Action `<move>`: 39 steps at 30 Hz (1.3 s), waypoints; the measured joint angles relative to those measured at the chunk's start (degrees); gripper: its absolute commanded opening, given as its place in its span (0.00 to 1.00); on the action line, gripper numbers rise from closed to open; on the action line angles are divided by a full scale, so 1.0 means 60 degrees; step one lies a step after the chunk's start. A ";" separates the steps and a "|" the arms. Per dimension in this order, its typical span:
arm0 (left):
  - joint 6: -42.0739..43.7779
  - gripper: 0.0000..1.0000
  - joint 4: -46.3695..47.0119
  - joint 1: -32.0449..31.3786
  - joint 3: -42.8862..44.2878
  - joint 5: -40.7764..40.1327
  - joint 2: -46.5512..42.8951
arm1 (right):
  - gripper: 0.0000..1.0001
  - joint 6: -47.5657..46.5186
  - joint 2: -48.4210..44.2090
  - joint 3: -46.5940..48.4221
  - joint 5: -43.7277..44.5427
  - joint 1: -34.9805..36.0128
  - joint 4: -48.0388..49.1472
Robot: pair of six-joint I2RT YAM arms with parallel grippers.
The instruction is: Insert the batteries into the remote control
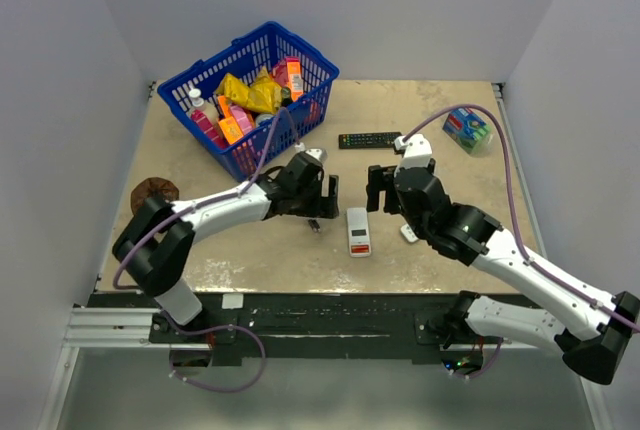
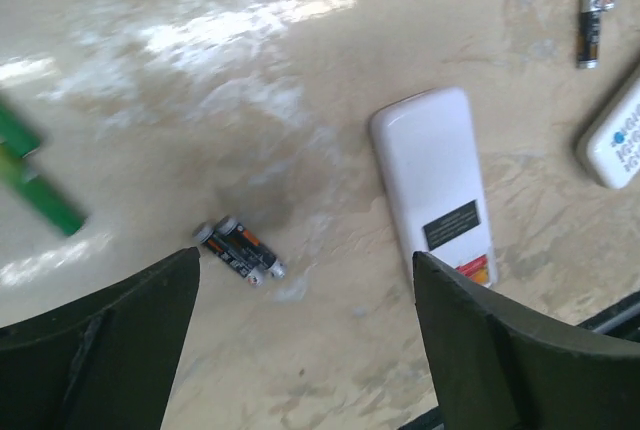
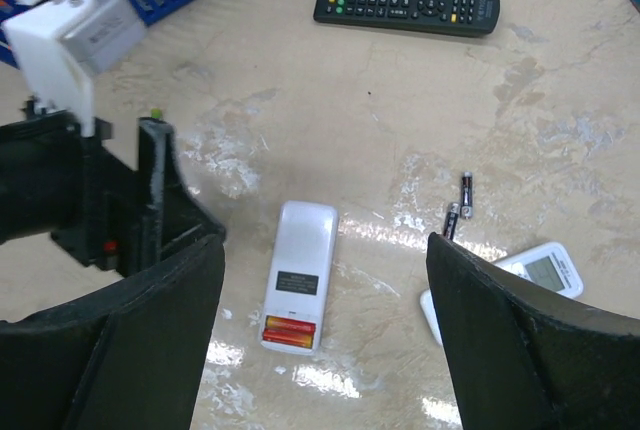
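My left tool [image 2: 305, 262] is spread wide and holds nothing, hanging just above the counter [image 2: 200, 70]. My right tool [image 3: 325, 242] is equally wide and empty. The small white remote [image 3: 298, 270] lies label-up between them. Two dark batteries [image 2: 240, 250] lie touching each other beside it. If I close on one, the other could roll off, and the unheld remote may slide when pushed. I count four loose batteries, with a second pair [image 3: 458, 207] farther off, plus three remotes and one basket [image 1: 205, 58].
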 measured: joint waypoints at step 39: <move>-0.3359 0.81 -0.4492 0.1523 -0.4087 -0.2361 -0.4921 | 0.84 -0.0452 -0.0109 -0.0769 -0.1319 -0.0018 0.1417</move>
